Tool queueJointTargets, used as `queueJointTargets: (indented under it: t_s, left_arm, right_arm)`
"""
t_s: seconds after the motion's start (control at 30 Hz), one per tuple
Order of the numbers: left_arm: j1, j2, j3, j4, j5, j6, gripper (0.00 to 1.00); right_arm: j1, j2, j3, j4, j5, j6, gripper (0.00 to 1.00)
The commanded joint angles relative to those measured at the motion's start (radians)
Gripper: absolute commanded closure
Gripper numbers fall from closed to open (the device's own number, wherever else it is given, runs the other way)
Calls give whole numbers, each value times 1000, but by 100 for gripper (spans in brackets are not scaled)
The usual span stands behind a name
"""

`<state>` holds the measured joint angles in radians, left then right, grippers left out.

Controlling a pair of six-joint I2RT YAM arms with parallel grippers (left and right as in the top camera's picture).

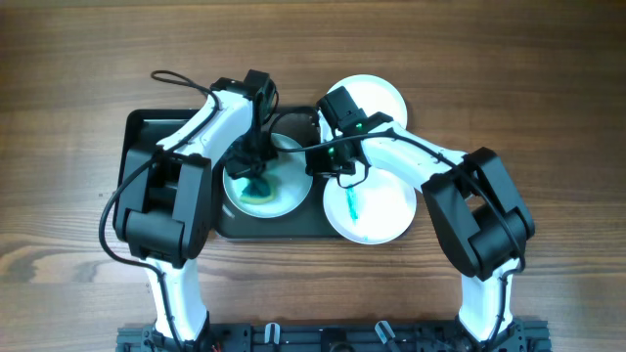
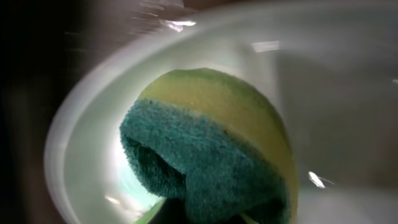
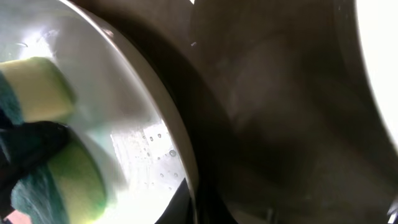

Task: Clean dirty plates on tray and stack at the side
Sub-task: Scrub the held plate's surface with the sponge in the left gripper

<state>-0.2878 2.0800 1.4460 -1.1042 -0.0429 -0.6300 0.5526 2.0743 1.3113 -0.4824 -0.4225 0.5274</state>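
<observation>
On tray (image 1: 147, 137), left gripper (image 1: 256, 168) pinches sponge (image 2: 211, 149) onto smeared plate (image 1: 286, 200); right gripper (image 1: 321, 161) at its rim, closed; second smeared plate (image 1: 380, 213) and plain plate (image 1: 383, 96) sit right of tray.

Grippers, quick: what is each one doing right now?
Left gripper: closed on the green-and-yellow foam sponge.
Right gripper: beside the round white plate; closed.
</observation>
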Motion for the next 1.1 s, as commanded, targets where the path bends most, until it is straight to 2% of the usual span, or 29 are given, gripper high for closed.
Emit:
queueJointTargets:
  t_s: [0.0, 0.07, 0.13, 0.23, 0.47, 0.53, 0.67, 0.73, 0.83, 0.9, 1.0, 1.07]
  left_arm:
    - [11, 40, -22, 10, -6, 98, 96]
    - [2, 40, -22, 47, 242, 320, 96]
    - [-4, 40, -22, 73, 387, 431, 96]
    - [-10, 40, -22, 151, 414, 438, 96]
    - [-10, 40, -22, 326, 407, 328, 96]
    - [-10, 39, -20, 330, 351, 259, 96]
    - [-10, 19, -19, 217, 15, -1, 96]
    - [-10, 8, -19, 152, -72, -45, 96]
    - [-10, 5, -19, 65, -81, -43, 96]
    - [-15, 5, -19, 23, -35, 21, 96]
    - [-30, 5, -19, 18, 206, 282, 96]
    - [-43, 5, -20, 11, 279, 375, 96]
  right_arm:
    - [-14, 56, -14, -18, 21, 26, 96]
    - [-17, 56, -14, -13, 17, 26, 95]
    - [-19, 56, -14, -13, 10, 22, 96]
    - [-22, 56, -14, -13, -5, 18, 96]
    - [-24, 56, -14, -11, -5, 18, 96]
    - [-24, 56, -14, -11, -1, 18, 96]
    - [-25, 56, -14, -15, 7, 11, 96]
    - [-25, 56, -14, -17, 7, 10, 96]
    - [-26, 56, -14, -12, 7, 11, 96]
    - [-26, 56, -14, -12, 6, 11, 96]
    - [-26, 56, -14, -8, 6, 20, 96]
    - [-27, 56, -14, -8, 6, 23, 96]
